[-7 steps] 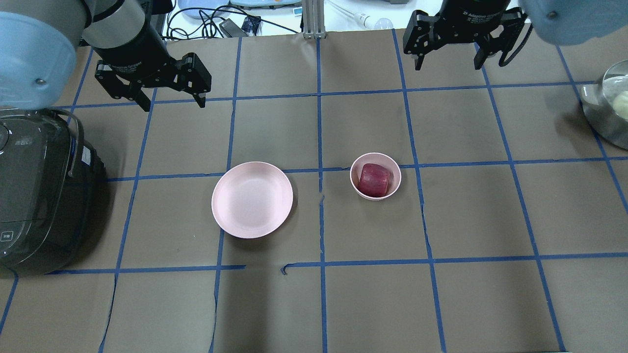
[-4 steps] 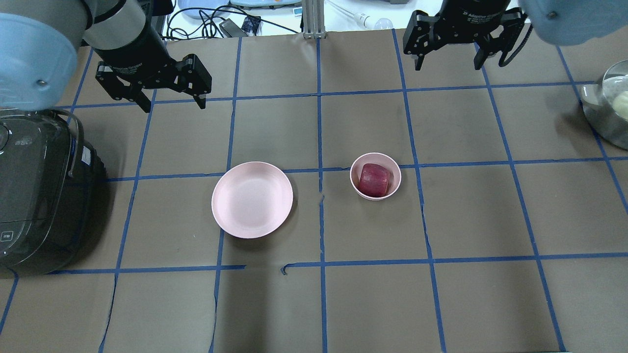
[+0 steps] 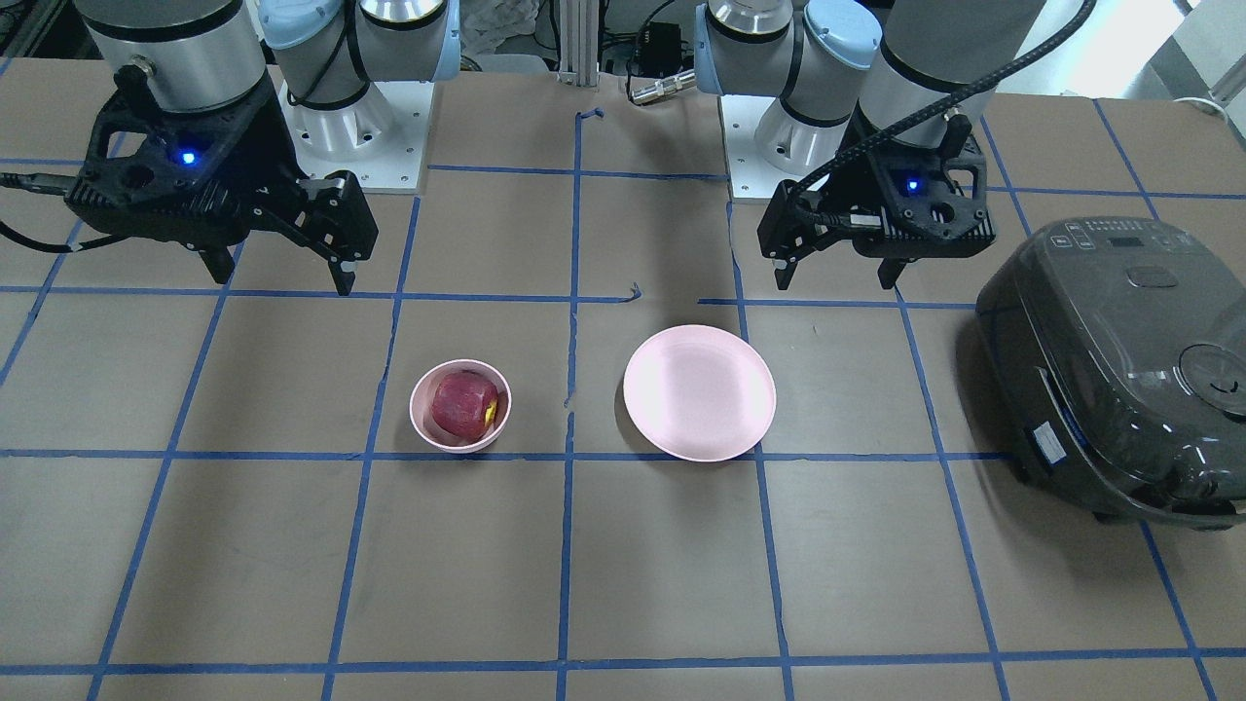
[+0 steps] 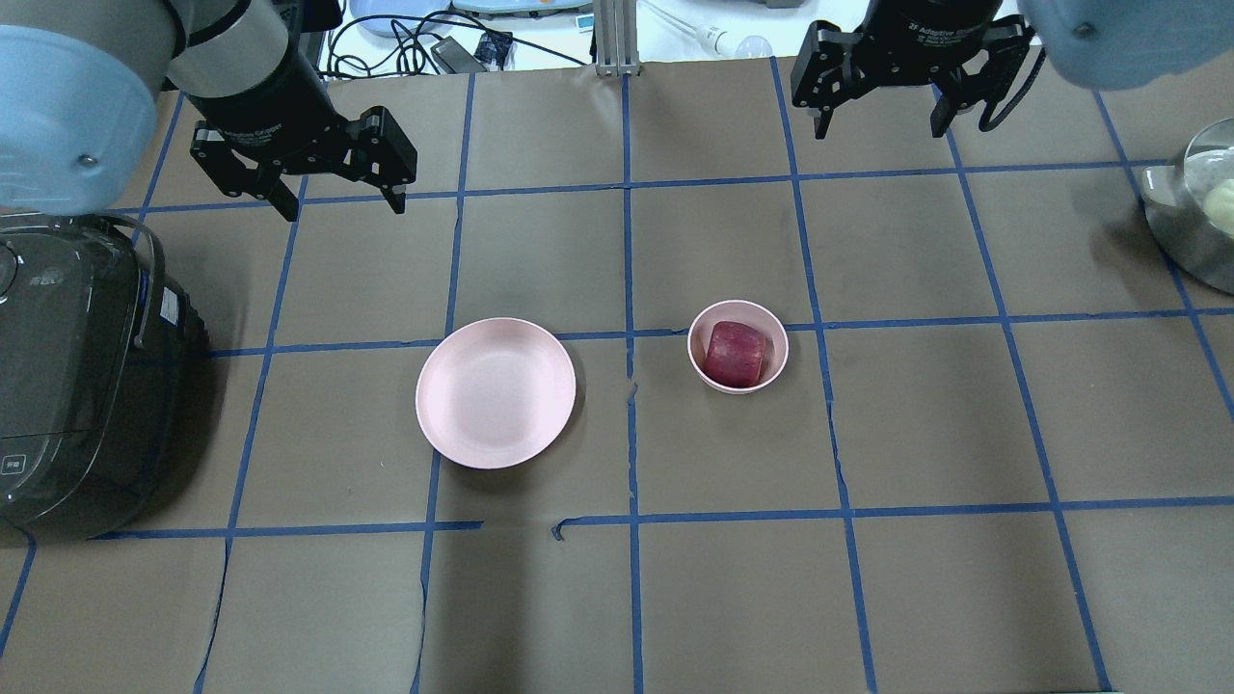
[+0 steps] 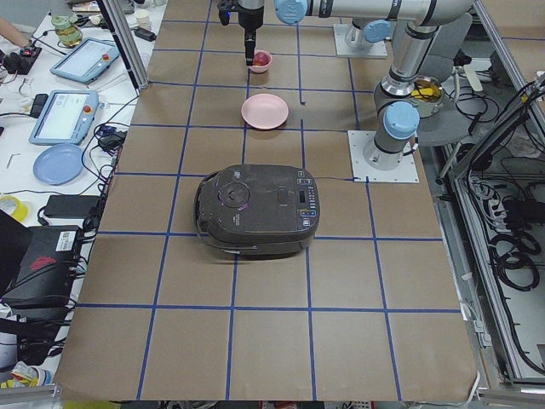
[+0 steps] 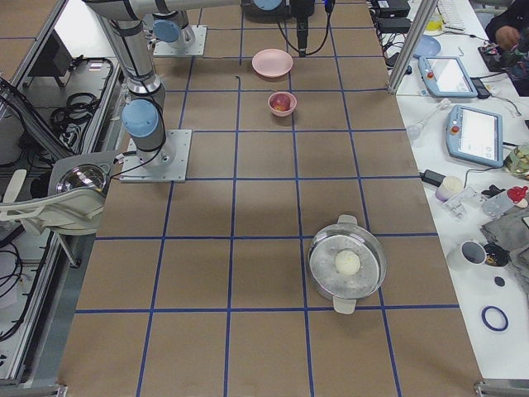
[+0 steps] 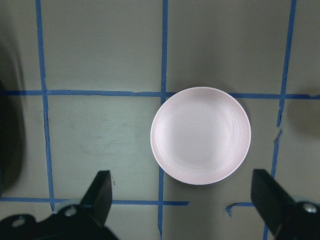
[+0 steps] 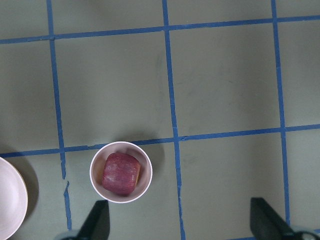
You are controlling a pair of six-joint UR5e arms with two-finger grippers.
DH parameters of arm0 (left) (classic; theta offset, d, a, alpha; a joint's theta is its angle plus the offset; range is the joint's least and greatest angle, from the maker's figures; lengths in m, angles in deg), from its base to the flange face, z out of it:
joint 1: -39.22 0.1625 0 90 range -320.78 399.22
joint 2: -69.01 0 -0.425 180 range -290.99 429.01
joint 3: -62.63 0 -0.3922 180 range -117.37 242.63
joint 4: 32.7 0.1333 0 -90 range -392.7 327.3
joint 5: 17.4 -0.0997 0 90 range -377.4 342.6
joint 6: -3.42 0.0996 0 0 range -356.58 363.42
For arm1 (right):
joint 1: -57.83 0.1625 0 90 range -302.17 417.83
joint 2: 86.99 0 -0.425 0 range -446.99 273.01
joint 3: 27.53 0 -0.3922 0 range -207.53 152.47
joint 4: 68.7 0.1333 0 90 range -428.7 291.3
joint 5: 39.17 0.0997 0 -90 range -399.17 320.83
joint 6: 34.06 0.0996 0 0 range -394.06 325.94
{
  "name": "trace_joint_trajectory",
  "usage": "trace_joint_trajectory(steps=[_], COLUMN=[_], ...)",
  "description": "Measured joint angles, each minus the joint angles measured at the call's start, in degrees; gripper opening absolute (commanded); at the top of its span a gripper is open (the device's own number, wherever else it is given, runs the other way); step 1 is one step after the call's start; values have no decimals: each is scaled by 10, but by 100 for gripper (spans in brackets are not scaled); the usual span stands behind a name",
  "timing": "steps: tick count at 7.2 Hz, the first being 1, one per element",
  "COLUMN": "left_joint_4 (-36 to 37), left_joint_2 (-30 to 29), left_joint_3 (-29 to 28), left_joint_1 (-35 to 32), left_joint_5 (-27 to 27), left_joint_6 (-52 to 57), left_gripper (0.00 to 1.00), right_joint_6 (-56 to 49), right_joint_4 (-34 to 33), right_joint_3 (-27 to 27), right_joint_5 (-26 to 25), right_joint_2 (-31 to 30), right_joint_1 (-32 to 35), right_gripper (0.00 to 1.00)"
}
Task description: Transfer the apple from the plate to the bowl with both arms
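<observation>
1. A worktop (image 4: pixel 916 434) covered in brown paper and marked into squares with blue tape (image 4: pixel 627 241) carries everything.
2. The apple (image 4: pixel 735 354) sits inside the bowl (image 4: pixel 737 387) and fills most of it. It is dark red, and a yellowish patch shows in the front-facing view.
3. The plate (image 4: pixel 496 392) lies bare near the bowl, toward the robot's left, with one tape line running between them.
4. The left hand (image 4: pixel 342 207) hangs high, well clear of the plate. Its fingers are spread wide with nothing between them, and its wrist view looks straight down on the plate.
5. The right hand (image 4: pixel 879 130) hovers high too, fingers apart and empty. Its wrist view takes in the bowl and apple below.
6. A dark rice cooker (image 4: pixel 67 386) stands at the robot's left end, and a steel pot (image 4: pixel 1191 222) at the right end.
</observation>
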Motion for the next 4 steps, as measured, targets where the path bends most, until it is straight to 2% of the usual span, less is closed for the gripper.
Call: trace_joint_trajectory(steps=[4], left_joint_4=[0], left_joint_2=[-1], left_joint_3=[0], left_joint_1=[1], left_joint_5=[2], left_joint_6=[0], left_gripper=[100], right_joint_6=[0], right_joint_4=[-1], right_joint_3=[7], right_joint_5=[0], right_joint_2=[0], right_joint_1=[0], right_gripper=[100])
